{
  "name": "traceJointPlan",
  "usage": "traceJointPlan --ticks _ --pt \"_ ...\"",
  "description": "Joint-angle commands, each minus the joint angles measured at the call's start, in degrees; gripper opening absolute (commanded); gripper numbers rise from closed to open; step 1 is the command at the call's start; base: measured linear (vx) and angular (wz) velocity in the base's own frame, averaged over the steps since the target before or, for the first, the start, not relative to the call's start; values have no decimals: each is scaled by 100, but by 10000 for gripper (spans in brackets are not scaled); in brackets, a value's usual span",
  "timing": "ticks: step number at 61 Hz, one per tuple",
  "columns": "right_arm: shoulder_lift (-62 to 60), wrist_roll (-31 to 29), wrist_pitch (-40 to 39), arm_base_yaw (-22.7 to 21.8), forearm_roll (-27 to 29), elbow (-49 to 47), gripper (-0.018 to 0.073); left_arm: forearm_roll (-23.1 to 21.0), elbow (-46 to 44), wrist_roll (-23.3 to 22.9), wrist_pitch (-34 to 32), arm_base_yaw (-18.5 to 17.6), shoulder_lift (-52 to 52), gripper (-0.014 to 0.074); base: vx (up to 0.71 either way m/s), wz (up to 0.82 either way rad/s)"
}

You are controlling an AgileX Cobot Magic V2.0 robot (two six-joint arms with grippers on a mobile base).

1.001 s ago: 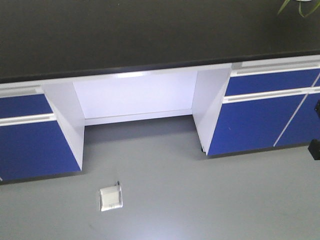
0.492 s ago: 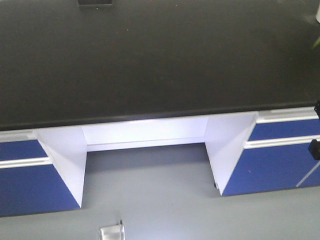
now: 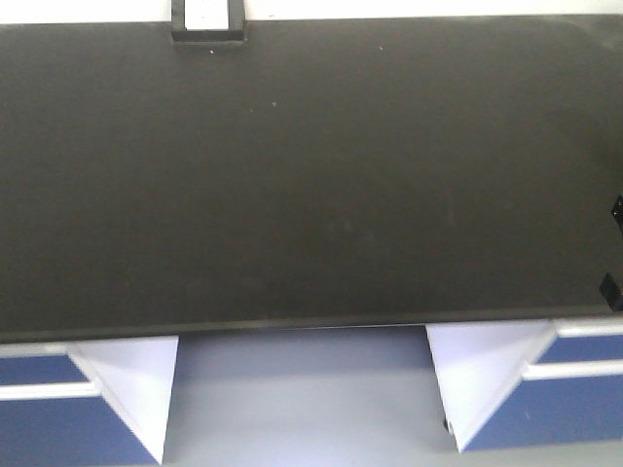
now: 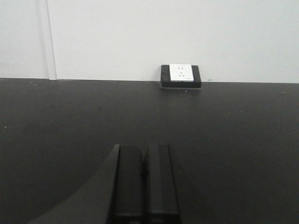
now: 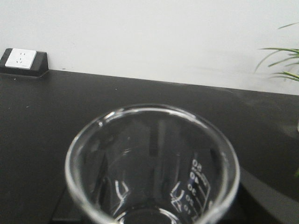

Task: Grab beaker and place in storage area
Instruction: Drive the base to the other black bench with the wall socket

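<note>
The approach is the step in hand: the beaker [image 5: 152,163] fills the near part of the right wrist view, rim up and level, hanging short of the storage area [image 3: 311,175], a wide black benchtop. The right gripper [image 5: 154,205] seems clamped on its lower wall, though the glass hides most of the pads. To place it well, I would move in over the bench, then lower straight down and keep the rim level. The jaws should part only once the base sits flat, well in from the near edge. The left gripper [image 4: 145,182] is still short of the same bench, pointing toward it, with its fingers pressed together, holding nothing. A socket block [image 3: 206,19] sits at the far rim to the left, against the white wall [image 5: 149,37]. Plant leaves [image 5: 280,65] reach in at the far right. Neither lies near the drop spot, and nothing stands in the way.
</note>
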Motion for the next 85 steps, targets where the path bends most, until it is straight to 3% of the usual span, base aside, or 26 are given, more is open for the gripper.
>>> traceJointPlan --ticks 1,39,85 --pt "-2 -3 -452 -16 -55 -186 -8 -32 125 -37 -485 -36 -109 -8 31 11" --pt "-2 -3 -452 -16 -55 -186 -8 -32 125 -37 -485 -36 -109 -8 21 7" --pt "101 -3 -452 -16 -55 -186 -8 -32 125 -37 -485 -36 -109 -8 2 1"
